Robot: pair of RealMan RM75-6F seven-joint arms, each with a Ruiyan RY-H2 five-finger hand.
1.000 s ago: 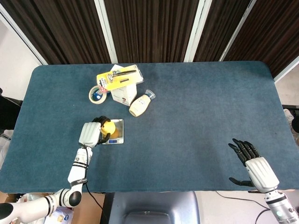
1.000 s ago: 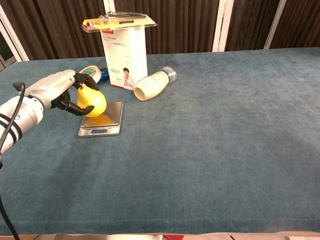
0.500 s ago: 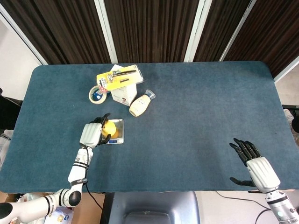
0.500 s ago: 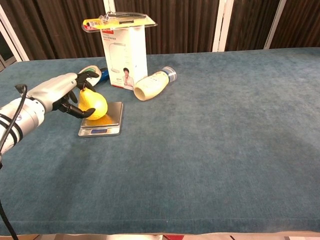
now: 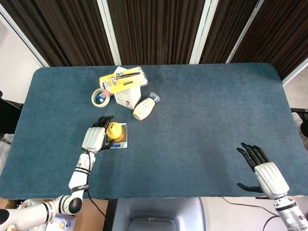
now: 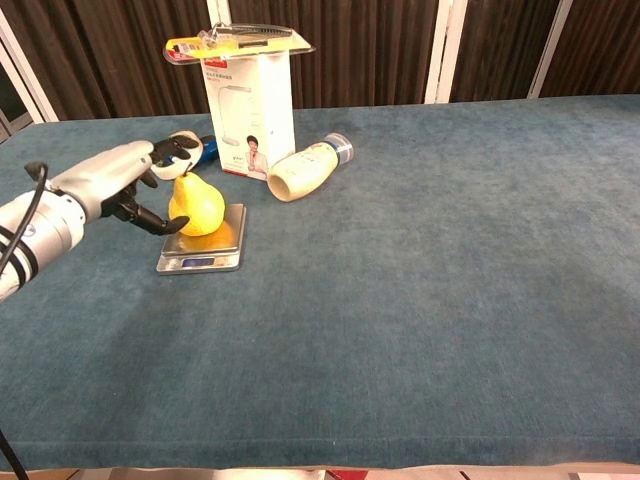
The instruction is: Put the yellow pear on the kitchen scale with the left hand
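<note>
1. Blue felt-covered table [image 5: 202, 110] before dark curtains, head view: the small yellow pear [image 5: 113, 130] stands left of centre on the silver kitchen scale [image 5: 119, 139]. The left hand [image 5: 95, 138], fingers spread, holds nothing beside it. The right hand [image 5: 263, 173], lower right, lies open and empty.
2. Chest view, left of frame: the pear [image 6: 197, 204] stands upright, stem up, smooth-skinned and bulbous; likely light, firm and slightly slippery, best cupped round its wide belly.

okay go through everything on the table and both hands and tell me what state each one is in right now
Pear: upright on the scale, stem up.
Scale: flat on the table, pear on its plate.
Left hand: open beside the pear, fingers spread.
Right hand: open, holds nothing, at the near table edge.
Bottle: lying on its side.
Box: standing upright.
Yellow package: lying flat on top of the box.
Tape roll: flat on the table.
</note>
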